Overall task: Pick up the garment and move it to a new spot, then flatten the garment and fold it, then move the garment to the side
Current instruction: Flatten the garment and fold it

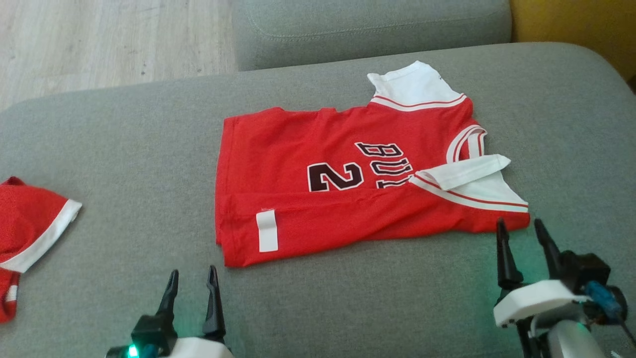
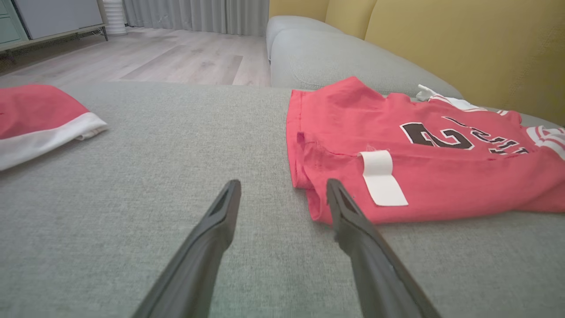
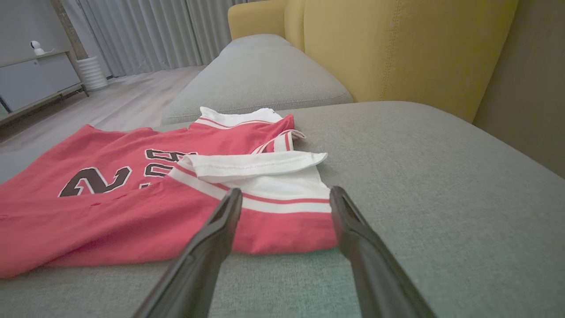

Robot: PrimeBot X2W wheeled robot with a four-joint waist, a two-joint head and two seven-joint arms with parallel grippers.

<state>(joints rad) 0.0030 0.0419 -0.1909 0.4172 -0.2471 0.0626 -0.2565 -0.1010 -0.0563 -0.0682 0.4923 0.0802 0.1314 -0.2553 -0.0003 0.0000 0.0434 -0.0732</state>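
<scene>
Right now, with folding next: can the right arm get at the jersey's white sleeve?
Probably yes: the right arm has its jaws open just short of the jersey, whose white sleeve lies just beyond, nothing between.

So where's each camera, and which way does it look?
Head view: on the robot's head, looking down at the red jersey with black number on the grey fabric sofa seat; open left gripper and right gripper show.
Left wrist view: on that wrist, low, facing the jersey's hem corner; own dark fingers show.
Right wrist view: likewise low, facing its white sleeve; own dark fingers show.
Shared: both wrist views see the jersey and yellow sofa back.
</scene>
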